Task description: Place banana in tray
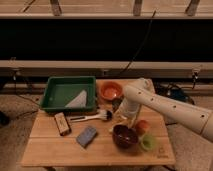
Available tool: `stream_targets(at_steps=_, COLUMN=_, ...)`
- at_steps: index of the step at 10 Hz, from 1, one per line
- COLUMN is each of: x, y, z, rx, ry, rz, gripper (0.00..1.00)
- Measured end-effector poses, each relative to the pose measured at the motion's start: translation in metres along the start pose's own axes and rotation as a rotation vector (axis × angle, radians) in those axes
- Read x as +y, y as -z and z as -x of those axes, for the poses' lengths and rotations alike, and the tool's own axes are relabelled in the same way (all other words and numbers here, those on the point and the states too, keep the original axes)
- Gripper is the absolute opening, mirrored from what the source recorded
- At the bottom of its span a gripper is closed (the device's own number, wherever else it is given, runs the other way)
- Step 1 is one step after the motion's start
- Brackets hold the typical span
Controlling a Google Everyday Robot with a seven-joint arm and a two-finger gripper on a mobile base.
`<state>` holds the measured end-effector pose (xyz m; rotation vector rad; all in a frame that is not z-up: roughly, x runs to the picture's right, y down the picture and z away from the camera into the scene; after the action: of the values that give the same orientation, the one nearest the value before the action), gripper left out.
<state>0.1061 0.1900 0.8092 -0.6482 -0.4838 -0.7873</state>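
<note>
The tray is a large dark-green rectangle at the back left of the wooden table, with a pale sheet lying inside it. My white arm reaches in from the right and bends down, so the gripper hangs low over the table between the brush head and the maroon bowl. A pale-yellow sliver, the banana, shows just below the gripper at the maroon bowl's left rim. The arm hides most of it, and I cannot tell whether the gripper touches it.
An orange bowl stands right of the tray. A white-handled brush, a brown block and a grey-blue sponge lie front left. A maroon bowl, an orange fruit and a green cup crowd the front right.
</note>
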Motion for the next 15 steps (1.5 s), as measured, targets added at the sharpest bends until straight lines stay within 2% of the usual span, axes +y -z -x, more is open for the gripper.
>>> stream_targets(at_steps=5, x=0.005, y=0.017, z=-0.005, rx=0.025, ry=-0.004, rz=-0.007, gripper=0.63)
stream_targets(at_steps=7, x=0.008, y=0.018, z=-0.008, rx=0.035, ry=-0.007, rz=0.0, gripper=0.63)
stream_targets(at_steps=10, x=0.01, y=0.001, z=-0.011, rx=0.033, ry=-0.015, rz=0.022, gripper=0.63)
stream_targets(at_steps=15, x=-0.002, y=-0.019, z=-0.006, rx=0.017, ry=-0.011, rz=0.038, gripper=0.63)
